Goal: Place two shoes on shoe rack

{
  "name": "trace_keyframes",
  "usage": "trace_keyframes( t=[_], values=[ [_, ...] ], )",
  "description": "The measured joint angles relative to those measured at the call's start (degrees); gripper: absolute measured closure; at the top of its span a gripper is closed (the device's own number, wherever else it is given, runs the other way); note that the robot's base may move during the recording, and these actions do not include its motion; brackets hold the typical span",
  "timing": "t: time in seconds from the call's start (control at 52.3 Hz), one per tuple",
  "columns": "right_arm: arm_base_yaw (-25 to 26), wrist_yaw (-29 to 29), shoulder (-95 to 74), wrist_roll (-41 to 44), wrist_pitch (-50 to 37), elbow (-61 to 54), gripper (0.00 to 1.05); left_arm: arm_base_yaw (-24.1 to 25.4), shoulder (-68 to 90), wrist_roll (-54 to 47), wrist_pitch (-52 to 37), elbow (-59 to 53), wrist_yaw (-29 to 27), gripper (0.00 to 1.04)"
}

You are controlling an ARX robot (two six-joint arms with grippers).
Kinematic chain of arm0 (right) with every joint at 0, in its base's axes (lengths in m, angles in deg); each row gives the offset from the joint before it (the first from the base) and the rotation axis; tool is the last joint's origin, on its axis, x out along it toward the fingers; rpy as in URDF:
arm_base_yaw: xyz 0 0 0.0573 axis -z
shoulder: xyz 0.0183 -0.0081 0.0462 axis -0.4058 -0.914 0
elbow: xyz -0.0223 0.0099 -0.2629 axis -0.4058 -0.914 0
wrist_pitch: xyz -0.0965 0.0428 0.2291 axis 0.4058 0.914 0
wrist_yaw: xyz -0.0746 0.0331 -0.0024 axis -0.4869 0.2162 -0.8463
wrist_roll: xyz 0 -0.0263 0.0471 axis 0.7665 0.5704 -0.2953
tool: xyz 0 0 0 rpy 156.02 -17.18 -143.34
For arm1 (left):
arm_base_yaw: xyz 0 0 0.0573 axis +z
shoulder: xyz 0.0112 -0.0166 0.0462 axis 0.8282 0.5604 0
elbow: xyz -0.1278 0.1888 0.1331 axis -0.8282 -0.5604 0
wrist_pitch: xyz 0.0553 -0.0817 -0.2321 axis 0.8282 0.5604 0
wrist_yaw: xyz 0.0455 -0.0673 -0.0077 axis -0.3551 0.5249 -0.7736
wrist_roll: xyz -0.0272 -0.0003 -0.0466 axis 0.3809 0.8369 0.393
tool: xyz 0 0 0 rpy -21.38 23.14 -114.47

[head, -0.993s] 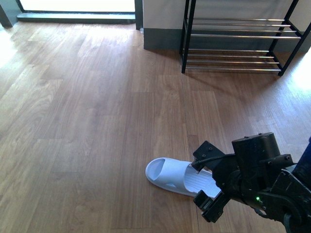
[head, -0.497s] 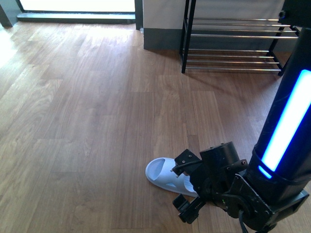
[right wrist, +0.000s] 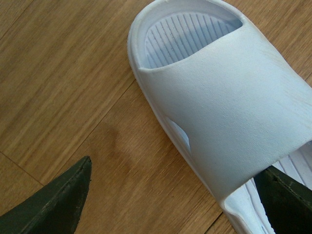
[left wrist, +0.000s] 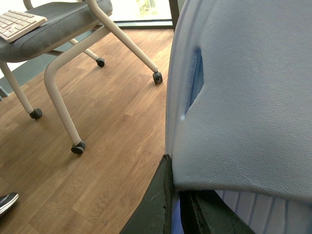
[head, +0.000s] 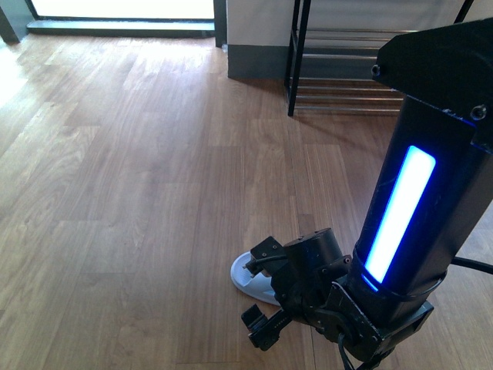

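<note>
Slipper (right wrist: 229, 107) — between spread right jaws

My right gripper (right wrist: 175, 168) stands wide apart above a pale blue slipper (right wrist: 224, 112), which lies flat on the wooden floor (right wrist: 58, 73). One finger (right wrist: 53, 204) is over bare floor just beside the slipper. The other finger (right wrist: 287, 200) is over its ribbed footbed, behind the strap.

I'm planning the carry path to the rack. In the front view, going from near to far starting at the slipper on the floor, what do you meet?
pale blue slipper → wooden floor → shoe rack → wall behind it.
</note>
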Motion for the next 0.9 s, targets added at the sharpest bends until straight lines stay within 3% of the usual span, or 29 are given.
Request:
trace_keyframes(
  t=[0.229, 0.363, 0.516, 0.764, 0.841, 0.898],
  values=[
    [0.26, -1.75, -2.99, -3.69, 1.03, 4.57, 0.10, 0.00, 0.00, 0.00, 0.00, 0.00, -0.02, 1.03],
    [1.81, -3.93, -5.51, -4.66, 3.48, 9.53, 0.34, 0.00, 0.00, 0.00, 0.00, 0.00, 0.00, 1.03],
    [3.39, -5.16, -6.36, -4.98, 4.74, 12.00, 0.53, 0.00, 0.00, 0.00, 0.00, 0.00, 0.00, 1.03],
    [7.28, -9.66, -3.41, -2.10, 2.21, 8.02, 0.94, 0.00, 0.00, 0.00, 0.00, 0.00, 0.00, 1.03],
    [9.11, -10.60, -0.76, -0.07, 1.36, 5.79, 1.03, 0.00, 0.00, 0.00, 0.00, 0.00, -0.02, 1.03],
    [11.19, -11.28, 3.02, 2.80, -0.33, 3.04, 1.03, 0.00, 0.00, 0.00, 0.00, 0.00, 0.00, 1.03]
  ],
)
